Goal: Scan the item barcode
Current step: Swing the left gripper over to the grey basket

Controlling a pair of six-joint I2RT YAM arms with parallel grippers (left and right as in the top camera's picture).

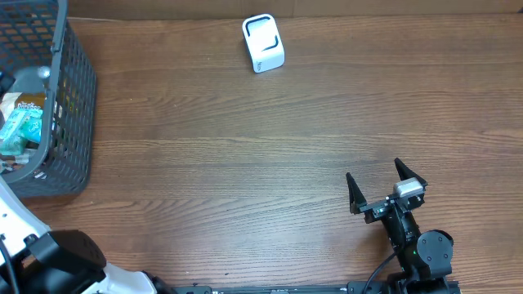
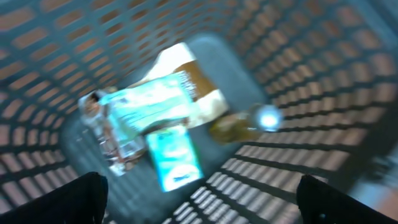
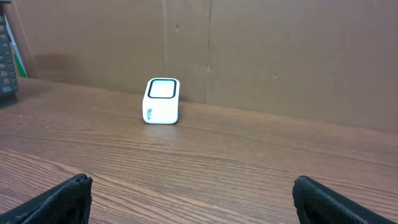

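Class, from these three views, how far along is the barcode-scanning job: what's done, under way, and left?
Done: nothing yet; the packets lie in the basket. In hand: the left gripper, open and empty, hangs above them. Left: grasp one, carry it to the white scanner, show its barcode. The right gripper sits open, apart from both.

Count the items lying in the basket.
5: a brown-and-white pouch at the back, a pale green packet on it, a small teal packet nearest the camera, a patterned brown-and-white packet at the left, a bottle to the right. The view is blurred; others may lie hidden.
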